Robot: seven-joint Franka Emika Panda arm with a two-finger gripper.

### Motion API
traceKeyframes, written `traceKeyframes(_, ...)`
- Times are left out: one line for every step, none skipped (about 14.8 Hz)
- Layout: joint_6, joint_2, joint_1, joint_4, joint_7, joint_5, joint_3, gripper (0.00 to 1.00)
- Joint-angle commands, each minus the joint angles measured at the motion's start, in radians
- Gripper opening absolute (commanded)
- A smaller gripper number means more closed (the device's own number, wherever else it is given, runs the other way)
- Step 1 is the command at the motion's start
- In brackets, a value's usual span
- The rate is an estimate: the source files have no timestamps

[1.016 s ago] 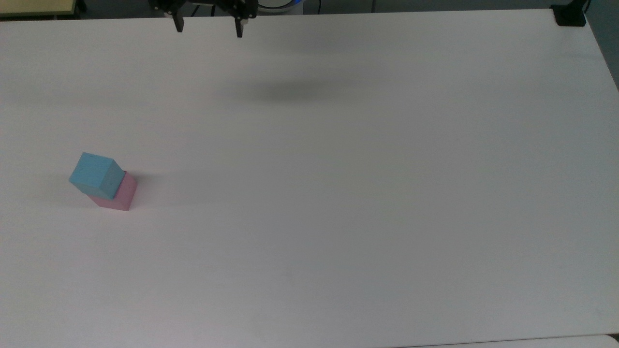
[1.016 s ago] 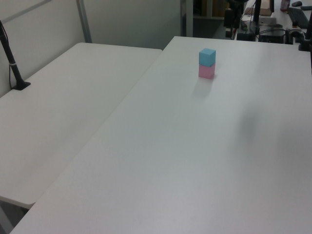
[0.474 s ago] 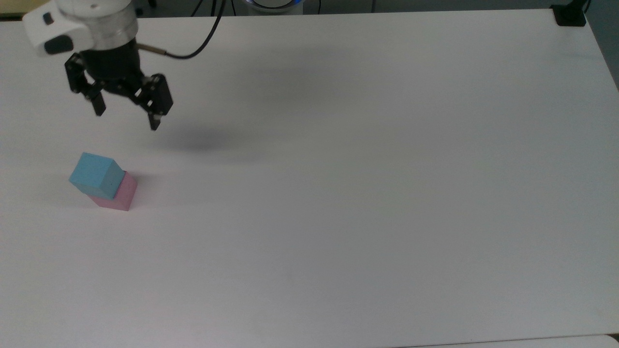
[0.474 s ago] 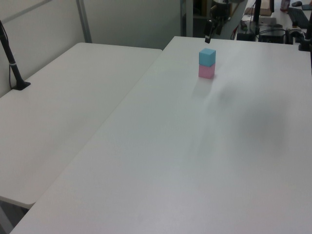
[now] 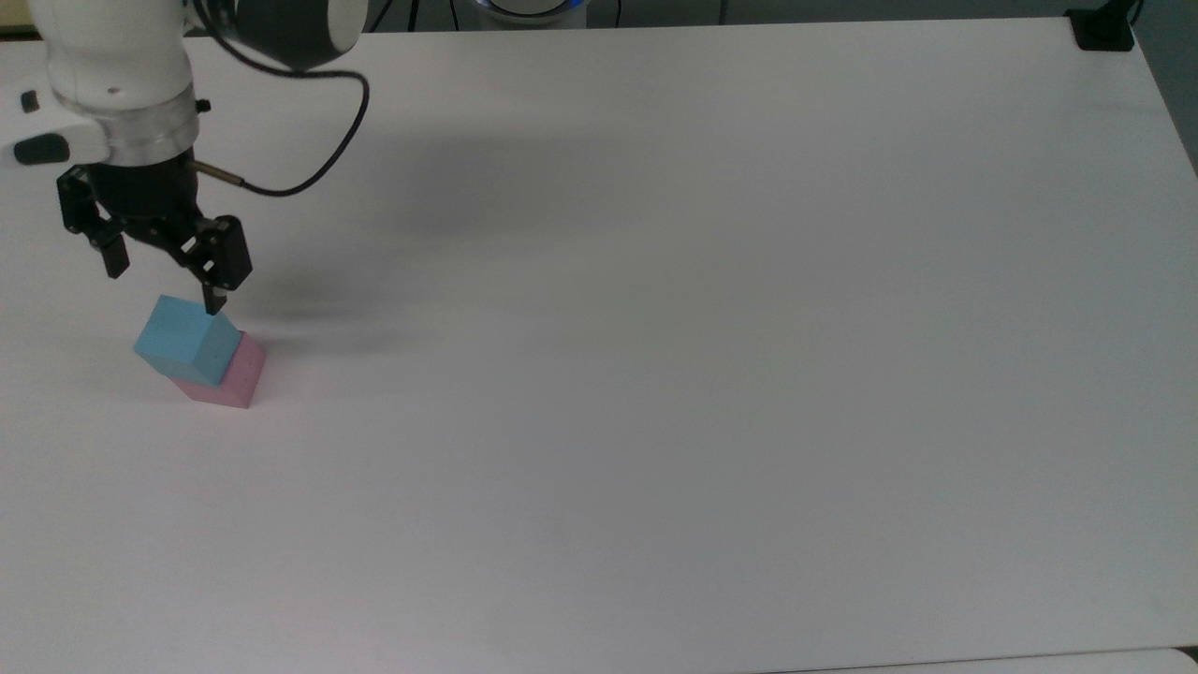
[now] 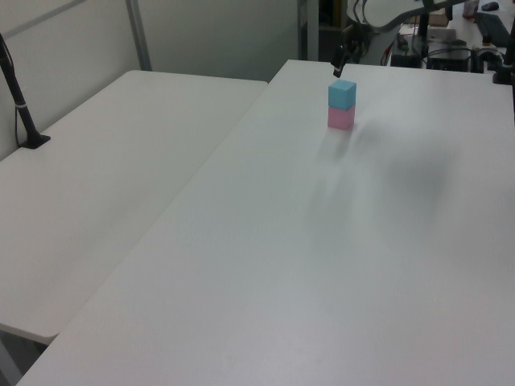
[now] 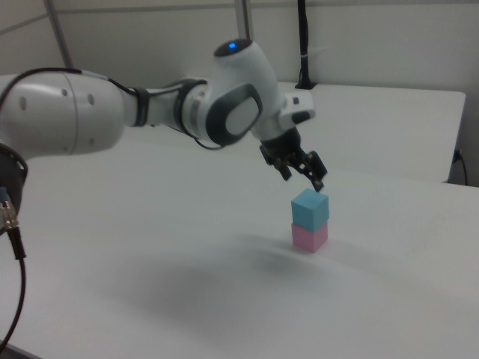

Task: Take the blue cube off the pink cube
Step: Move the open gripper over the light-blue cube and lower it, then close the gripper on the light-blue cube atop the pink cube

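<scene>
The blue cube (image 5: 185,339) (image 6: 342,93) (image 7: 309,209) sits squarely on the pink cube (image 5: 239,374) (image 6: 341,119) (image 7: 309,237) near the top view's left edge of the white table (image 5: 655,374). My gripper (image 5: 167,288) (image 7: 304,181) hovers just above the blue cube, open, with nothing between its fingers. In the right view its fingertips hang a short way over the cube's top face without touching it. In the left view one dark finger (image 6: 339,63) shows just behind and above the stack.
A black cable (image 5: 309,178) loops from my wrist over the table. A black mount (image 5: 1103,33) stands at the top view's far right corner. A black post (image 6: 20,104) stands on the adjoining table at the left view's left.
My gripper has swung from the table's far edge toward the top view's left and come down over the stacked cubes, staying open. Both cubes have stayed put.
</scene>
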Motion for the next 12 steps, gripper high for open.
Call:
traceKeyframes(0.046,0.079,-0.009,0.017,-0.049,-0.015,-0.019,1.0)
traceKeyframes(0.048,0.092,-0.007,0.017,-0.049,-0.015,-0.019,1.0)
traceKeyframes(0.048,0.096,-0.004,0.017,-0.048,-0.015,-0.017,1.0)
traceKeyframes(0.048,0.096,-0.004,0.017,-0.048,-0.015,-0.017,1.0)
traceKeyframes(0.054,0.101,-0.001,0.017,-0.045,-0.014,-0.016,1.0)
traceKeyframes(0.069,0.113,0.0,0.017,-0.04,-0.014,-0.014,1.0)
traceKeyframes(0.079,0.113,0.0,0.017,-0.039,-0.011,-0.014,1.0)
traceKeyframes(0.08,0.113,0.0,0.017,-0.039,-0.009,-0.014,1.0)
traceKeyframes(0.08,0.113,0.0,0.017,-0.037,-0.007,-0.014,1.0)
traceKeyframes(0.082,0.113,0.0,0.017,-0.037,-0.006,-0.014,1.0)
traceKeyframes(0.082,0.113,0.0,0.017,-0.037,-0.006,-0.014,1.0)
traceKeyframes(0.082,0.113,0.0,0.017,-0.037,-0.004,-0.014,1.0)
